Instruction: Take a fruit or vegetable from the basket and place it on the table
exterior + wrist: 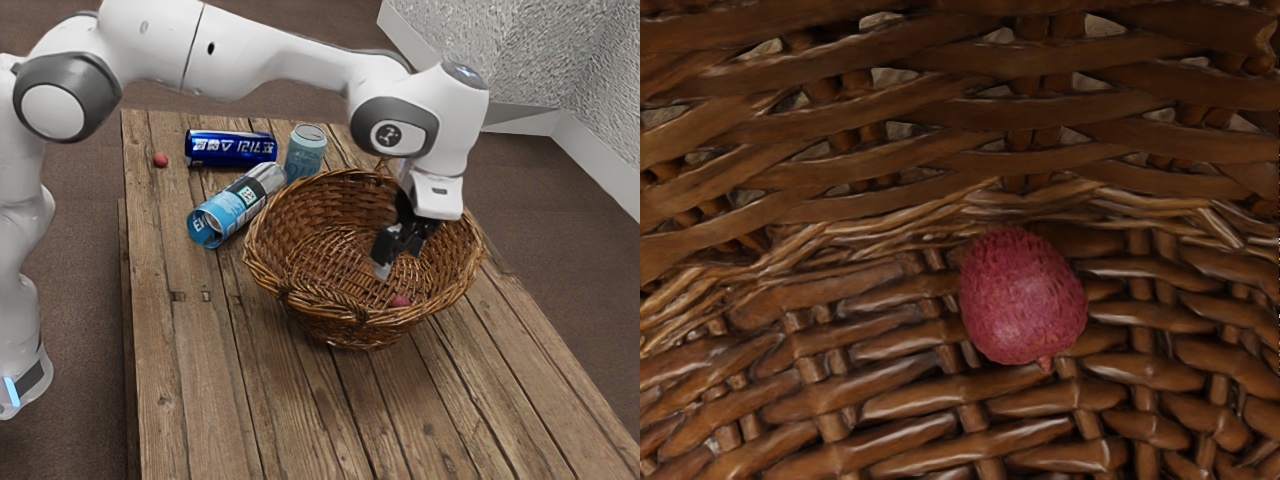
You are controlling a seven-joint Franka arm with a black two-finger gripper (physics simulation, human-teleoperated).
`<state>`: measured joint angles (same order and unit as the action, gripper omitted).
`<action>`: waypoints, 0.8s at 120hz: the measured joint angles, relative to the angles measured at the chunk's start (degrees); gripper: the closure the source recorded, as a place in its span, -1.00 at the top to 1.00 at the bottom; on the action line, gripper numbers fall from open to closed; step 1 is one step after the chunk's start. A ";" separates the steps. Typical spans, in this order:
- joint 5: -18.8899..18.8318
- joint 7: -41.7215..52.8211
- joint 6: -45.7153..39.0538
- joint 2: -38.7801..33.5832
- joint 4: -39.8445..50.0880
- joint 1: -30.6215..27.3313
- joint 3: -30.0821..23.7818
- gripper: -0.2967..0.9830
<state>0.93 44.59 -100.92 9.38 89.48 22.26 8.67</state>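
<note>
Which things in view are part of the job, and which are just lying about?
Job:
- red fruit in basket
- gripper
- table

Lying about:
- dark blue can
- upright can
- light-blue can
- small red ball-like thing

A rough-skinned, pinkish-red, rounded fruit (1022, 295), perhaps a lychee, lies inside the brown woven wicker basket (320, 200), below right of the exterior view's centre.
</note>
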 joint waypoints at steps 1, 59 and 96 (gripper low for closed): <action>0.18 0.04 -0.03 0.05 -0.05 0.00 0.02 0.54; 7.09 1.58 -0.24 3.17 -0.16 -0.10 0.38 0.54; 7.73 1.82 -1.53 3.66 -0.03 -0.02 0.23 0.54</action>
<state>8.66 46.41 -102.45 13.04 89.44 22.24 8.90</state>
